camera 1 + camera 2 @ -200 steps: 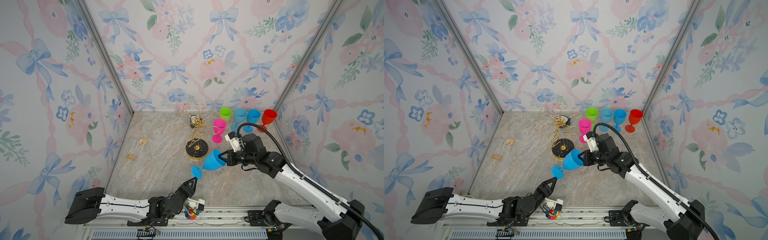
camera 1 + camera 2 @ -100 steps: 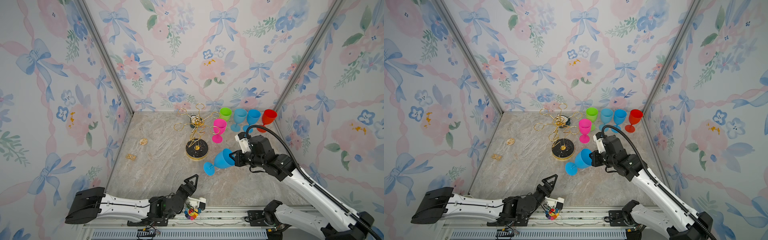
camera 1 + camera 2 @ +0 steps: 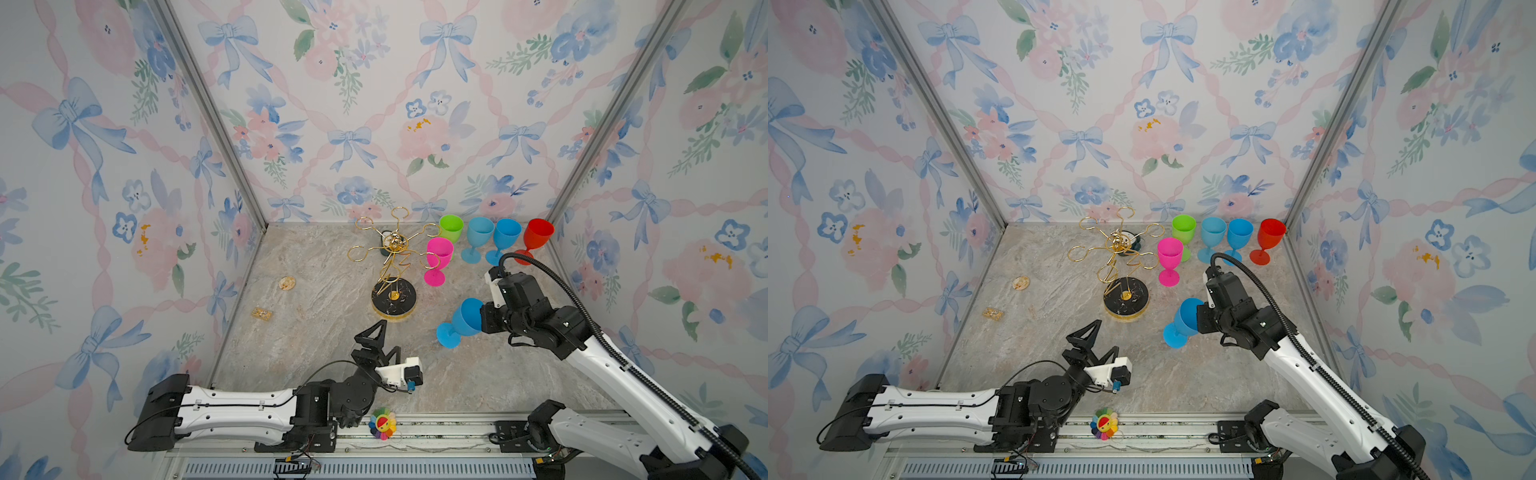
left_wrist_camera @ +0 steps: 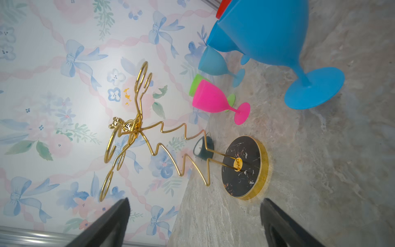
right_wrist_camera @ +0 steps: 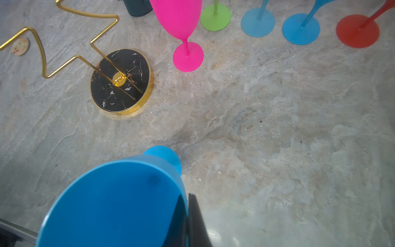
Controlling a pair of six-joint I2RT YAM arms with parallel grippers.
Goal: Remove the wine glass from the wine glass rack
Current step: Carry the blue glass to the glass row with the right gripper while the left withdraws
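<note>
The right gripper [image 3: 482,321] pinches the rim of a tilted blue wine glass [image 3: 465,319] right of centre, apart from the gold wine glass rack [image 3: 394,270] mid-frame, while the left gripper [image 3: 384,340] gapes wide below.

Right claw [image 3: 478,321] shifts blue wine glass [image 3: 464,319] rightward in frame, more upright; left claw [image 3: 381,345] opens wide, apart from it.

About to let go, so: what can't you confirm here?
Whether the foot of the blue wine glass rests on the table: its bowl hides most of it in the right wrist view.
Right gripper grip: cut off by the right wrist view's edge, behind the bowl in both top views.
Small dark object behind the wine glass rack: tiny and crossed by wires in both top views.
</note>
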